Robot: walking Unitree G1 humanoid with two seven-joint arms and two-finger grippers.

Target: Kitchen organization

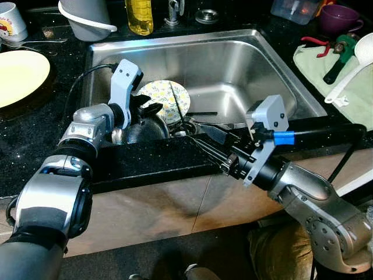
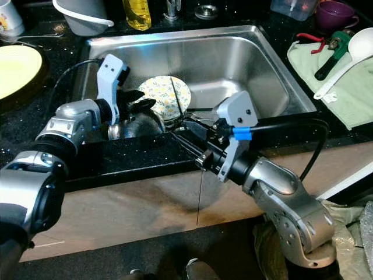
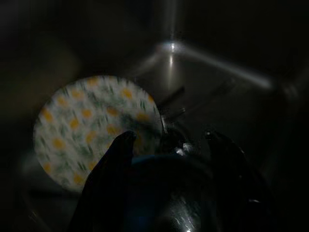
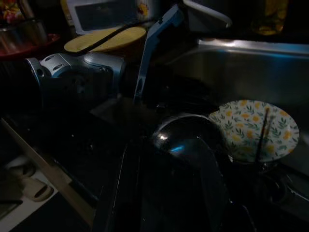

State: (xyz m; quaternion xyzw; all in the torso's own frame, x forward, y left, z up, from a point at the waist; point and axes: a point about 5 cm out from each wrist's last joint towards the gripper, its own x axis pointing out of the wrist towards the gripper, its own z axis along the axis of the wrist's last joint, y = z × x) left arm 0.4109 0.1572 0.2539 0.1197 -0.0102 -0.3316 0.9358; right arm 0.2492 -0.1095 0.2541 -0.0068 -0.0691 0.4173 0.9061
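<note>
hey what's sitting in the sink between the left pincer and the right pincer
A shiny steel bowl and a floral plate crossed by a thin dark stick, between the left pincer and right pincer, seen in the eye views.

A floral plate (image 1: 166,100) lies tilted in the steel sink (image 1: 233,64), beside a shiny pot (image 1: 141,129).

Counter: black speckled stone counter (image 1: 35,131) around a steel sink (image 1: 233,55).
Upper left: yellow plate (image 1: 17,76), white mug (image 1: 11,20), grey bucket (image 1: 87,17).
Top centre: oil bottle (image 1: 140,14).
Upper right: green cloth (image 1: 344,79) under a white ladle (image 1: 352,67); purple cup (image 1: 338,17).
</note>
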